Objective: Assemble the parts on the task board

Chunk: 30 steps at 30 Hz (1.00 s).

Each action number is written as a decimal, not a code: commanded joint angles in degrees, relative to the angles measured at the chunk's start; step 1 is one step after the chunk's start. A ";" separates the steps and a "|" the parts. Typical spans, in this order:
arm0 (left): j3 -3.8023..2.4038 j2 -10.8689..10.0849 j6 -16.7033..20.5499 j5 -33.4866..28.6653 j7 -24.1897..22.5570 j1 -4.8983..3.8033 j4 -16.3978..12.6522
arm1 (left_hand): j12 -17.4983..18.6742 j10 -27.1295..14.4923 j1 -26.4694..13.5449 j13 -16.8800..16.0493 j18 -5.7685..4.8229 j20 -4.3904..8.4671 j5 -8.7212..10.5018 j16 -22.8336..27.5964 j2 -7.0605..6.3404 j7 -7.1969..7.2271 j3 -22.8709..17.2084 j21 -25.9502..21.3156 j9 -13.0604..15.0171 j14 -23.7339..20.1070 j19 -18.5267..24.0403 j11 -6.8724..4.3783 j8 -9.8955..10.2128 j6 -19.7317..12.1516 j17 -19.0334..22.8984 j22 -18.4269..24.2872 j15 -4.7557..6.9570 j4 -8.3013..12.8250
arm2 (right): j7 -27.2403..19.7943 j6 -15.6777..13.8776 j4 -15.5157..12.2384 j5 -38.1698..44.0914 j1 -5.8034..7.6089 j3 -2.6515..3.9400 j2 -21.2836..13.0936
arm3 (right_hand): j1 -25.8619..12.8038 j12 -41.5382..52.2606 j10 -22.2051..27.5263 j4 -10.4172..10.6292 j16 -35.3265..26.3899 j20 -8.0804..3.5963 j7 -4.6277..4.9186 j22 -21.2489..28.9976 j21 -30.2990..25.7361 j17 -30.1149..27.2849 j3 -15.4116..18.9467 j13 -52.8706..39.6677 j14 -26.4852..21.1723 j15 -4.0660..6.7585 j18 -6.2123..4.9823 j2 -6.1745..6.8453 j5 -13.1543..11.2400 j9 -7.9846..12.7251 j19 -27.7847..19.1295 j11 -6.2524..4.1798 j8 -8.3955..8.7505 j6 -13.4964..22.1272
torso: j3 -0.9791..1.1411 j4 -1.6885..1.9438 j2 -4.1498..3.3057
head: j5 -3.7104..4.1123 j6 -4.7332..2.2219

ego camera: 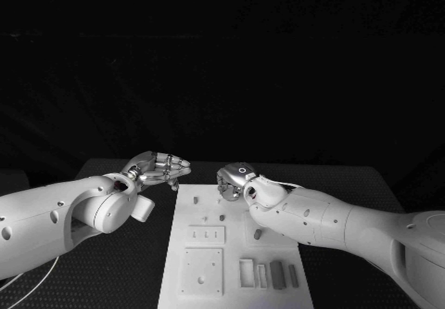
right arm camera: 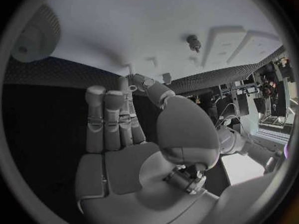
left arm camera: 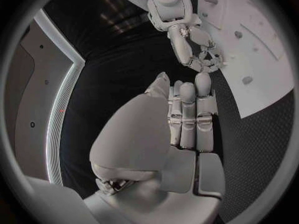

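In the head view we see the task board (ego camera: 232, 270), a white plate lying in the middle of the black desk (ego camera: 121, 277) and running from its near edge toward the far side. At the board's near right end several small grey parts (ego camera: 269, 273) lie side by side, and a few small pegs (ego camera: 222, 220) stand further up the board. The left hand (ego camera: 159, 168) hovers just off the board's far left corner, its fingers nearly straight with nothing visible in them. The right hand (ego camera: 234, 180) is over the board's far end, fingers bent downward toward the surface; we cannot tell from here whether it holds anything.

From the left wrist we see the left hand (left arm camera: 190, 117) with fingers together and nearly straight, holding nothing. Beyond it the right hand (left arm camera: 199, 52) reaches down at the board's (left arm camera: 261, 59) edge.

From the right wrist, the right hand (right arm camera: 118, 119) has its fingers bent, thumb tip reaching to the index fingertip, and we make out no part in it. The board (right arm camera: 156, 30) lies beyond the fingertips, with a small peg (right arm camera: 194, 42) standing on it.
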State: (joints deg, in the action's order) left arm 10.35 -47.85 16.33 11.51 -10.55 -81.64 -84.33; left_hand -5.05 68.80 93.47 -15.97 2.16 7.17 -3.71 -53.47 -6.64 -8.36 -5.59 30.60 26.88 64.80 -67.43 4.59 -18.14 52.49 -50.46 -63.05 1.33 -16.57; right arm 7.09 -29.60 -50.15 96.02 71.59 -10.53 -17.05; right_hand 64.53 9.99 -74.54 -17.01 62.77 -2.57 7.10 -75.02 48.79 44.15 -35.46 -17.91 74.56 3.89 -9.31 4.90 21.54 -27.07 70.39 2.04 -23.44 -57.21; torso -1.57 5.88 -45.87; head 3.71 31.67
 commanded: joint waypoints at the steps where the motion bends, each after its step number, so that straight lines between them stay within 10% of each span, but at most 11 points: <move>1: -0.05 -0.02 -0.32 -0.17 -0.34 -0.16 0.00 | 0.41 -0.08 -0.50 -0.06 4.24 -0.07 0.23 -0.23 0.05 -0.43 -0.23 -0.08 0.08 0.38 -0.37 0.38 0.27 -0.10 0.07 -0.09 0.11 -0.01 | 1.13 0.65 0.00 1.05 -0.20 -0.15 -0.27 | 0.55 -0.18 -0.24 0.31 0.40 -0.44 -1.35 -1.24 0.27 0.00 -0.01 0.02 0.10 0.40 -5.69 -0.72 0.06 -2.17 -0.15 0.07 -0.20 -1.80 | 0.02 -0.05 -0.05 | -0.05 -0.01; 30: 0.06 0.02 -0.41 -0.17 -0.31 -0.15 0.54 | 0.57 -0.08 -0.56 -0.13 4.27 -0.08 0.24 -0.32 0.01 -0.43 -0.26 -0.14 0.12 0.38 -0.42 0.40 0.35 -0.13 0.18 -0.17 0.10 0.00 | 1.09 1.12 -2.95 0.58 0.16 -0.12 -1.33 | 0.57 -0.17 -0.30 0.34 0.72 -0.50 -1.41 -1.25 0.60 0.00 -0.07 -0.44 0.13 0.46 -5.69 -0.64 0.05 -2.38 -0.11 0.01 -0.13 -1.97 | -0.16 0.10 -0.10 | 0.33 0.02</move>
State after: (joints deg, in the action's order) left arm 10.43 -47.94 16.31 11.51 -10.52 -81.64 -83.79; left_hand -4.83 68.80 93.47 -16.01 2.16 7.12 -3.71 -53.47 -6.63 -8.35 -5.58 30.60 26.92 64.80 -67.39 4.58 -18.14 52.48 -50.36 -63.15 1.33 -16.57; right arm 8.04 -29.21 -52.93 96.20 71.78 -10.62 -18.22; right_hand 65.43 10.15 -74.55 -17.00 63.23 -2.77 7.11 -75.02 49.02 44.15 -35.61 -18.36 74.72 4.02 -9.34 4.61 21.52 -27.07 70.17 2.03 -23.12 -57.22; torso -1.70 6.00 -46.01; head 4.00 31.65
